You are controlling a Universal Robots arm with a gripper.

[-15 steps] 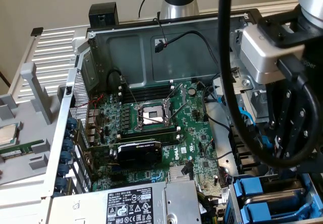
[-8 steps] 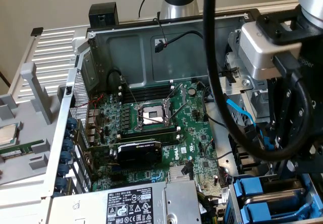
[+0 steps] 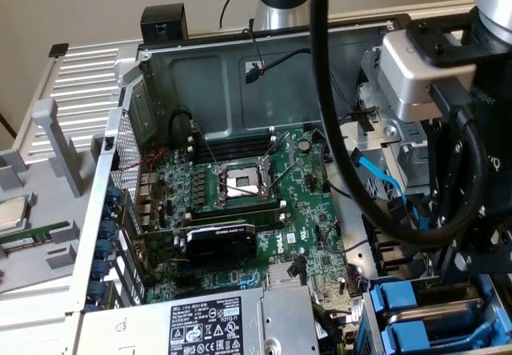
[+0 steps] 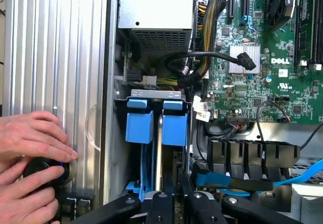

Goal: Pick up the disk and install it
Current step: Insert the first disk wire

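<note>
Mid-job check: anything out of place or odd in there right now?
Yes. A person's hands grip a black knob on the ribbed panel beside the drive bay, close to the gripper. The CPU socket looks empty with its levers up, and a black connector dangles loose by the back wall.

Bright blue plastic carrier tabs [image 4: 139,125] pop out here; green printed motherboard [image 4: 282,82] is speckled with black chips; silver metal case panel [image 4: 55,57] runs ribbed; light-blue flat cable [image 3: 384,181] crosses a thick black cable [image 3: 320,91].
</note>
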